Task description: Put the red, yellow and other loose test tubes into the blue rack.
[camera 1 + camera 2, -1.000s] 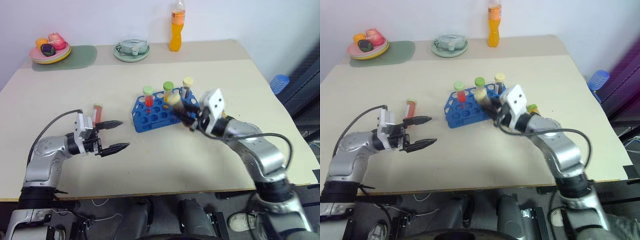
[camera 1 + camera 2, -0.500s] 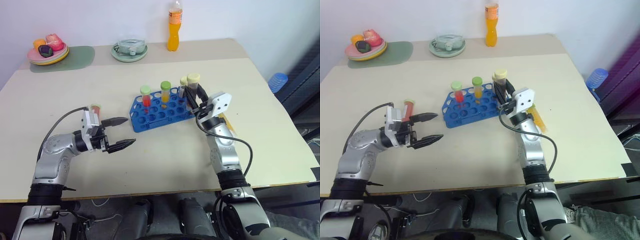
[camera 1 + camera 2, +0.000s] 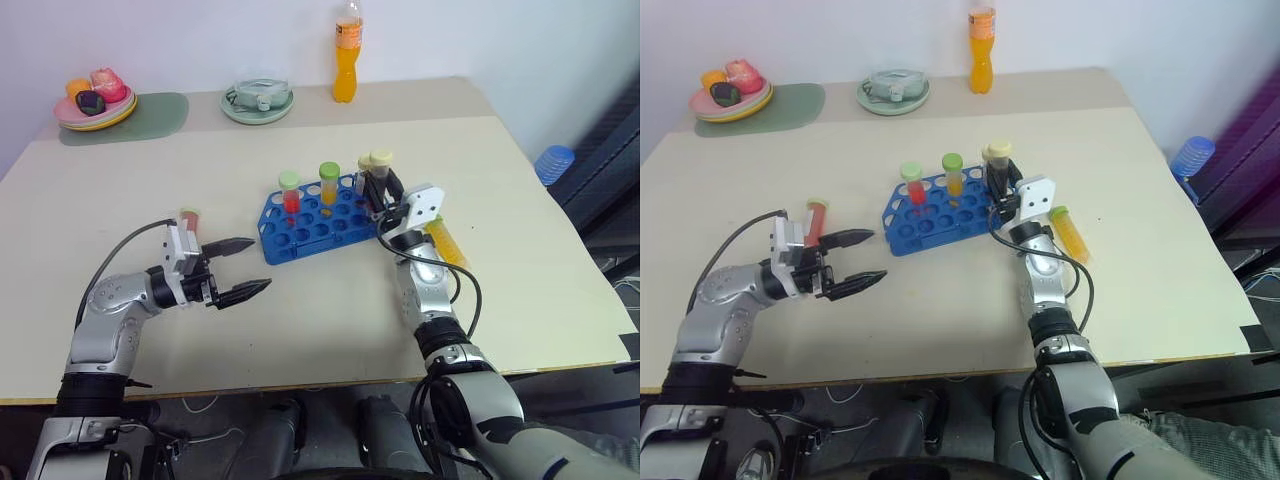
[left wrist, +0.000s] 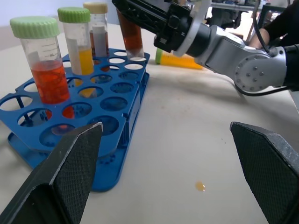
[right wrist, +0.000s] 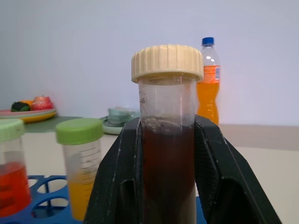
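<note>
Nearest me, my left tool [image 3: 240, 268] hangs low over the surface [image 3: 330, 320], fingers spread wide, nothing between them. Just behind its wrist a red-filled tube [image 3: 189, 221] lies loose on the surface.

Mid-surface: the blue rack [image 3: 318, 222]. It carries a green-capped tube with red liquid [image 3: 291, 192], a green-capped tube with yellow-orange liquid [image 3: 329, 183], and a cream-capped tube with dark red-brown liquid at the far row.

My right tool [image 3: 384, 196] stands at the rack's right end, clamped on a cream-capped tube of dark brown liquid [image 5: 167, 135], held upright. Left wrist view shows its lower end at a rack hole; I cannot tell if it is seated.

Beside the right arm, a yellow tube [image 3: 1069, 229] lies loose.

Far edge: fruit plate [image 3: 96, 101], a dish [image 3: 258, 100], an orange drink bottle [image 3: 347, 55].
</note>
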You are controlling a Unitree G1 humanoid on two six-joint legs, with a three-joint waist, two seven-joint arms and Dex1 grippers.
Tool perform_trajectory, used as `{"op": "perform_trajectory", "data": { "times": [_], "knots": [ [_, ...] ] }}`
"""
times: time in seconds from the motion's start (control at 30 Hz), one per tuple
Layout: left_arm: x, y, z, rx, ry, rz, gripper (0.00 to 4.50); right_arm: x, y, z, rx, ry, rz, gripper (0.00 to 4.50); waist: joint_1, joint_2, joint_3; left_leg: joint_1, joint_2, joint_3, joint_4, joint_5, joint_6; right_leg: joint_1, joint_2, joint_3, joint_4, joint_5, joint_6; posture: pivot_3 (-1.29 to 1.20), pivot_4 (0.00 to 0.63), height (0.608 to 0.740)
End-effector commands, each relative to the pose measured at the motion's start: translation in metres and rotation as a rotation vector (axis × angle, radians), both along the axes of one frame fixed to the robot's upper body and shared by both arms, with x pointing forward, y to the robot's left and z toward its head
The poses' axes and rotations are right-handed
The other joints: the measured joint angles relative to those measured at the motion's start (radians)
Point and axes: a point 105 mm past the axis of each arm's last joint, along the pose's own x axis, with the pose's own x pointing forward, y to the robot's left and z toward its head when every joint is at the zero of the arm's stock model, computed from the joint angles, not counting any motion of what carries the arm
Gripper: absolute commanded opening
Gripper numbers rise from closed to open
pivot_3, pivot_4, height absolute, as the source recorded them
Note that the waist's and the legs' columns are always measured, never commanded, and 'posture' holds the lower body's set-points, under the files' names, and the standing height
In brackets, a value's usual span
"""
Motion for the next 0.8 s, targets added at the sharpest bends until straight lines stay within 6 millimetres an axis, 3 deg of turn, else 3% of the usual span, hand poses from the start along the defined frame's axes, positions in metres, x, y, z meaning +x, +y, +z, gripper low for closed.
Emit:
{"op": "perform_trajectory", "data": {
  "times": [0.03, 0.33, 0.63, 0.8],
  "knots": [
    [-0.003, 0.003, 0.012, -0.004, -0.054, 0.004, 4.50, 0.000, -0.005, -0.004, 0.012, 0.003, -0.016, 0.89, 0.000, 0.000, 0.000, 0.000, 0.000, 0.000, 0.000, 0.000, 0.000, 0.000, 0.000, 0.000, 0.000, 0.000, 0.000, 0.00, 0.150, 0.740],
    [-0.003, -0.001, 0.011, -0.009, -0.057, 0.002, 4.50, -0.011, -0.006, -0.013, -0.001, -0.003, -0.007, 0.89, 0.002, 0.000, 0.000, 0.000, 0.000, 0.000, 0.000, 0.000, 0.000, 0.000, 0.000, 0.000, 0.000, 0.000, 0.000, 0.00, 0.150, 0.740],
    [-0.003, -0.004, 0.011, -0.014, -0.057, -0.002, 4.50, -0.011, 0.008, -0.021, 0.004, 0.027, 0.030, 0.89, 0.001, 0.000, 0.000, 0.000, 0.001, 0.000, -0.001, 0.000, -0.001, 0.000, 0.000, 0.000, 0.000, 0.000, 0.000, 0.00, 0.150, 0.740],
    [-0.003, -0.004, 0.010, -0.018, -0.054, -0.002, 4.50, -0.012, 0.010, -0.012, 0.007, -0.021, 0.039, 3.15, -0.005, 0.000, 0.000, 0.000, 0.002, 0.000, -0.001, 0.000, -0.001, 0.000, 0.001, 0.000, 0.000, 0.000, -0.001, 0.00, 0.150, 0.740]
  ]
}}
